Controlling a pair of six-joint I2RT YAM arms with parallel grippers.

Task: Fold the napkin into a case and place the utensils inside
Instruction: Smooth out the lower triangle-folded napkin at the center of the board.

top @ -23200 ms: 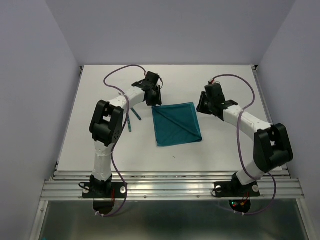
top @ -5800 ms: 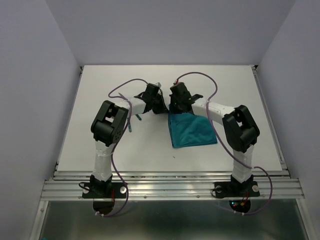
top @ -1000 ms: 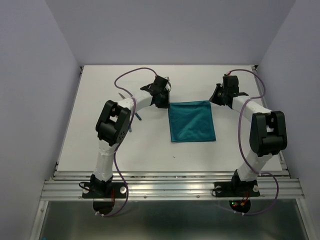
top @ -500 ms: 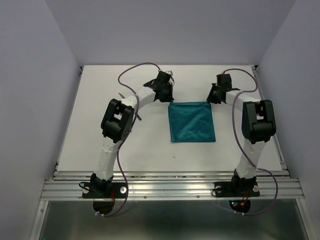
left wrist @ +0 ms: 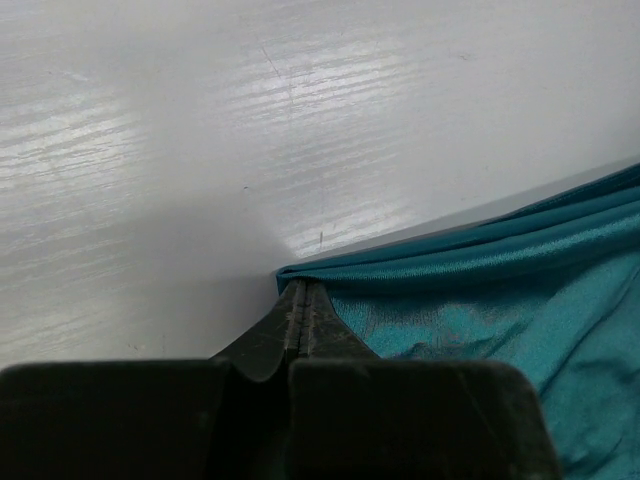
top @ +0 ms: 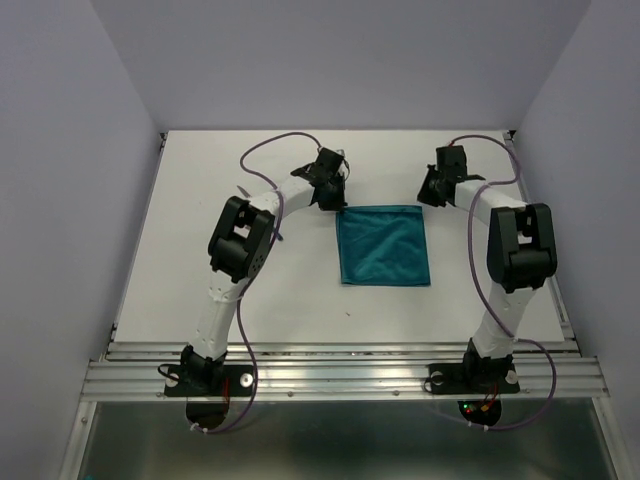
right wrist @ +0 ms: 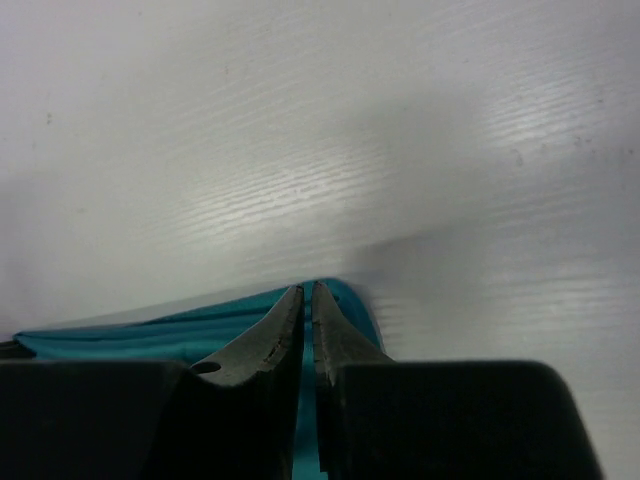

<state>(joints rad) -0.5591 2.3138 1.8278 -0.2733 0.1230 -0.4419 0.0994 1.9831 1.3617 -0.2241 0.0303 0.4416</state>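
White worktop [top: 200, 265] beneath a folded teal napkin [top: 384, 245], lying flat. Left claw [left wrist: 300, 292] pinched tight on napkin's far left corner, right claw [right wrist: 307, 292] shut just above its far right corner.

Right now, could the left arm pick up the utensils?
Probably not yet. The left gripper is shut on the far left corner of the napkin, and the utensils lie mostly hidden beneath that arm's own elbow; it would have to let go and pull back first.
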